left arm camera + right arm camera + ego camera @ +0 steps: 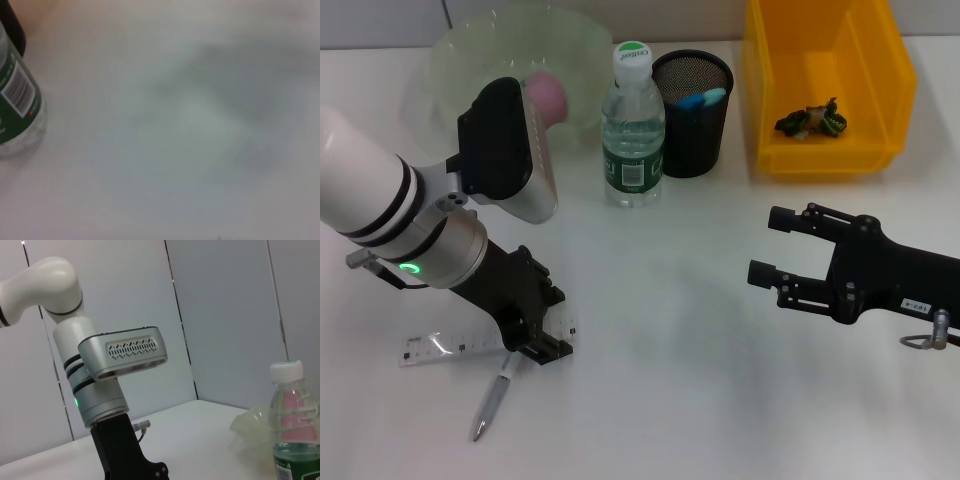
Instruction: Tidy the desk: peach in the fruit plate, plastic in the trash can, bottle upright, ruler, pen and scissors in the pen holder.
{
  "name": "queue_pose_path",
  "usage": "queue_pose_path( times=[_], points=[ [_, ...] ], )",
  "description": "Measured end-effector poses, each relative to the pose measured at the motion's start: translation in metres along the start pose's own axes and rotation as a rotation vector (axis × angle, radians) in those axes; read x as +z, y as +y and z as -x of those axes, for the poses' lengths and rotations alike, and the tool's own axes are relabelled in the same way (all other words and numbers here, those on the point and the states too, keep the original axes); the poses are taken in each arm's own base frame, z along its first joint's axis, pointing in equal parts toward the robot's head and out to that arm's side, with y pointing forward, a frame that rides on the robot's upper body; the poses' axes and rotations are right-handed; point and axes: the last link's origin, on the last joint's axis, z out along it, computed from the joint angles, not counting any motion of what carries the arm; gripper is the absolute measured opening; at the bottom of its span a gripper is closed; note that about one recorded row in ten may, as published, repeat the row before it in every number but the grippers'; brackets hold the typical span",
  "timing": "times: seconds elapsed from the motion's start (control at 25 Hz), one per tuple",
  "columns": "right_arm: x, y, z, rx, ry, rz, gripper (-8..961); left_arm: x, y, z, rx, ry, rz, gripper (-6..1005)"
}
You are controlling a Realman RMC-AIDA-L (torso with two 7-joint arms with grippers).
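Reaching down at the near left of the smooth white desk (700,330), the left gripper (535,340) sits low over the flat, clear plastic ruler (440,346), whose black scale marks run along its edge; the fingertips of the dark gripper are partly spread, not pinching. Just below it the slim silver-grey pen (492,400) lies slanted on the tabletop, its upper end at the gripper's base. The right gripper (767,246), a matte black, angular frame, hovers over the right half of the desk with its two fingers spread wide apart and nothing between them. Along the far edge, the pale green translucent fruit plate (445,50) with its wavy rim holds the round pink peach (548,95), partly hidden by the left arm's grey wrist housing. Beside it the clear, ribbed bottle (633,130) stands upright, white cap on top and dark green label round its middle. Right next to the bottle is the cylindrical black mesh pen holder (692,120), with the light blue scissors (703,99) showing inside its mouth. Farther right the glossy yellow rectangular trash can (820,45) contains a small crumpled wad of dark green and yellow plastic (810,120).
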Motion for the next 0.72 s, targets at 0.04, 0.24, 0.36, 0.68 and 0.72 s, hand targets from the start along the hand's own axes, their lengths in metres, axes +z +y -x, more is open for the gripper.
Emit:
queue_pose_path(
  times=[0.04, 0.24, 0.36, 0.68, 0.72],
  points=[
    [0.0004, -0.0002, 0.0003, -0.001, 0.000, 0.001, 769, 0.0004, -0.0003, 0.0009, 0.002, -0.008, -0.003, 664],
    [0.0018, -0.0013, 0.0015, -0.003, 0.000, 0.002, 769, 0.0011, 0.0004, -0.0001, 0.008, -0.012, 0.000, 661],
    [0.0025, -0.0028, 0.0014, -0.004, 0.005, -0.005, 769, 0.0014, 0.0006, -0.0004, 0.010, -0.013, 0.000, 657],
    [0.0033, -0.0034, 0.0022, -0.002, 0.005, -0.004, 769, 0.0017, 0.0009, -0.0006, 0.015, -0.013, 0.001, 648],
    [0.0033, -0.0034, 0.0022, -0.001, 0.005, -0.004, 769, 0.0017, 0.0009, -0.0006, 0.015, -0.013, 0.001, 629]
  ],
)
